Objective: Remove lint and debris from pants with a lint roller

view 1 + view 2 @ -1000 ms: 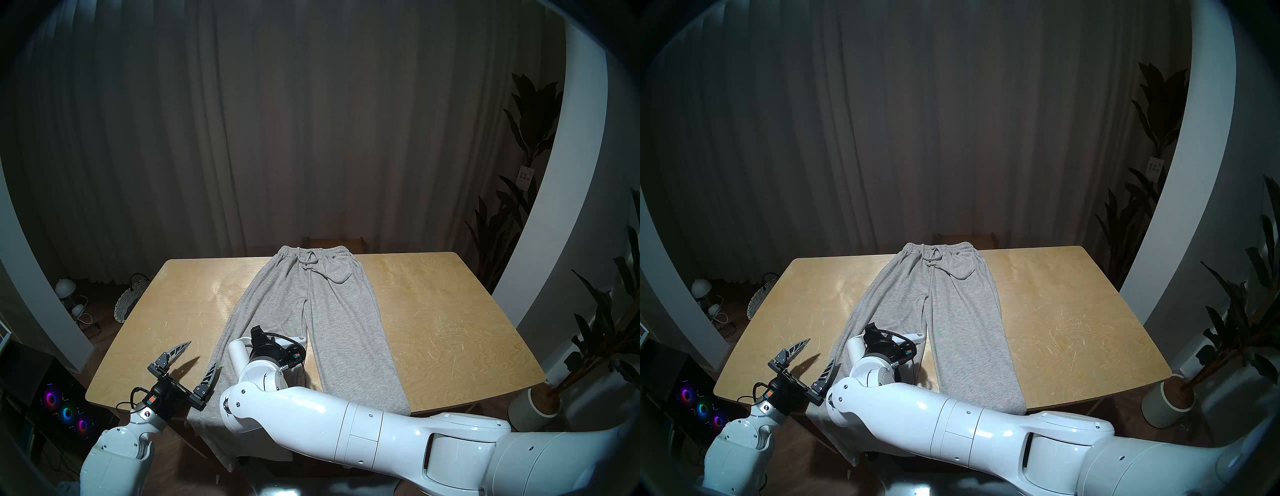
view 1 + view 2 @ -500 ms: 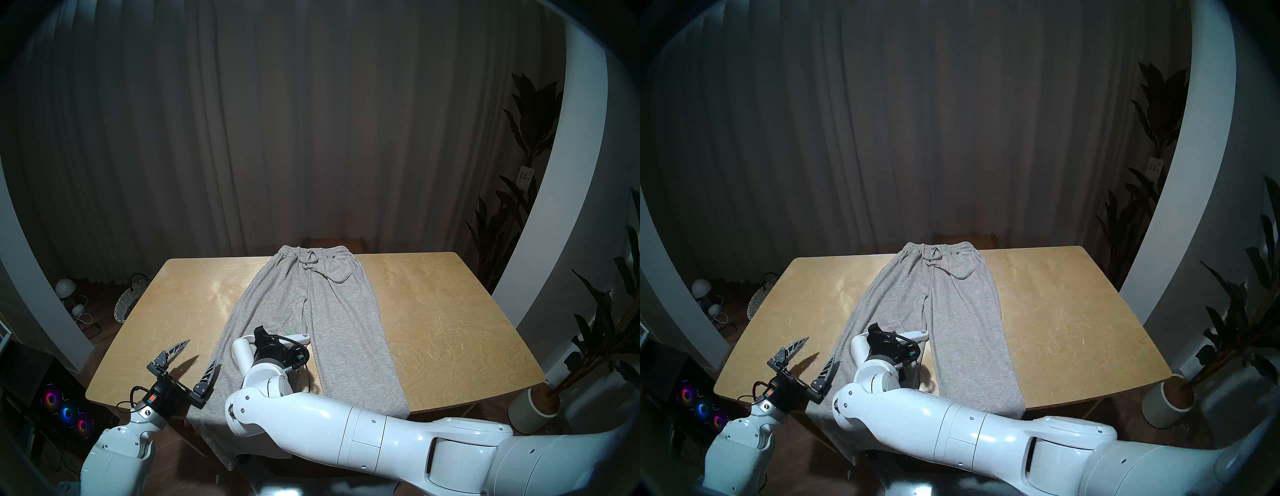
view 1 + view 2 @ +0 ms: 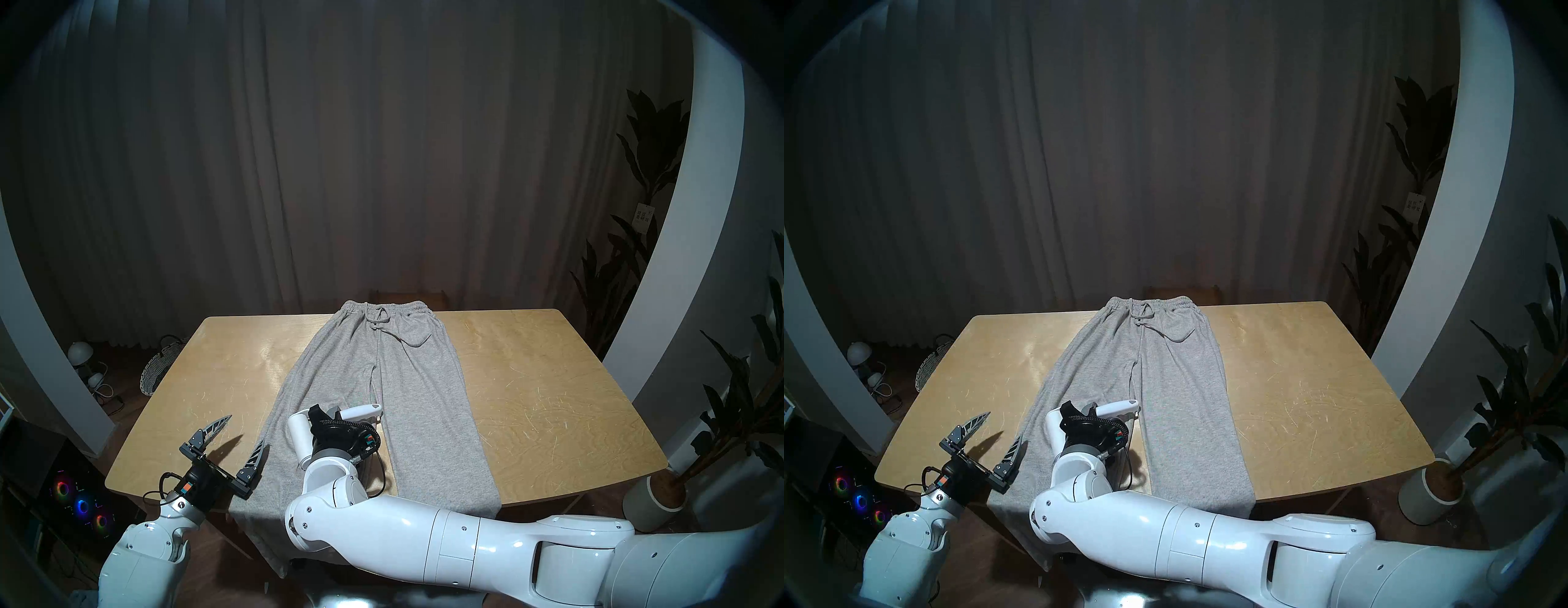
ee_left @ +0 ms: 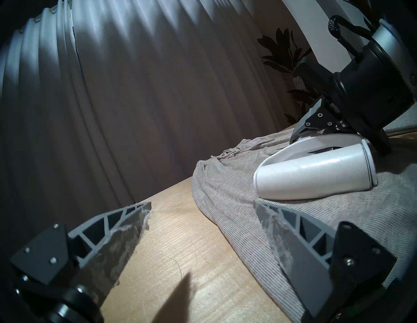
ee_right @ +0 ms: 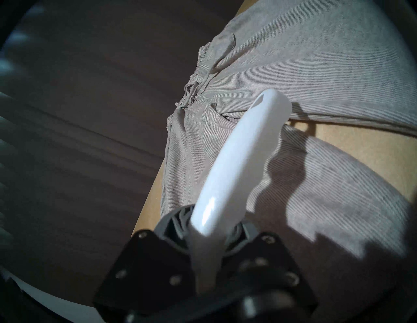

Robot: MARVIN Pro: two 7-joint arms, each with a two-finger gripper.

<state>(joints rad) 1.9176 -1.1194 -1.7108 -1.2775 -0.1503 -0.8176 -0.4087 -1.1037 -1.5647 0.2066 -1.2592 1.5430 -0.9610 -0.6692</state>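
Observation:
The light grey pants (image 3: pixel 407 382) lie flat along the wooden table (image 3: pixel 530 382), waistband at the far edge. The white lint roller's cylinder (image 3: pixel 299 437) rests on the pant leg on my left; it shows large in the left wrist view (image 4: pixel 316 171). My right gripper (image 3: pixel 339 412) is shut on the roller's tapering handle (image 5: pixel 225 169), which points toward the gap between the legs. My left gripper (image 3: pixel 247 431) hovers open and empty at that leg's outer edge, near the front-left of the table. The lint and debris are hidden or too small to make out.
A woven basket (image 3: pixel 159 369) and a small lamp (image 3: pixel 80 352) sit on the floor to the left. A potted plant (image 3: pixel 662 488) stands at the table's right front corner. A dark case with coloured fans (image 3: pixel 80 505) is beside my left arm. Curtains hang behind the table.
My right arm has shifted rightward and turned its wrist, carrying the roller slightly right on the pant leg, with the handle tip raised. The left arm has stayed still.

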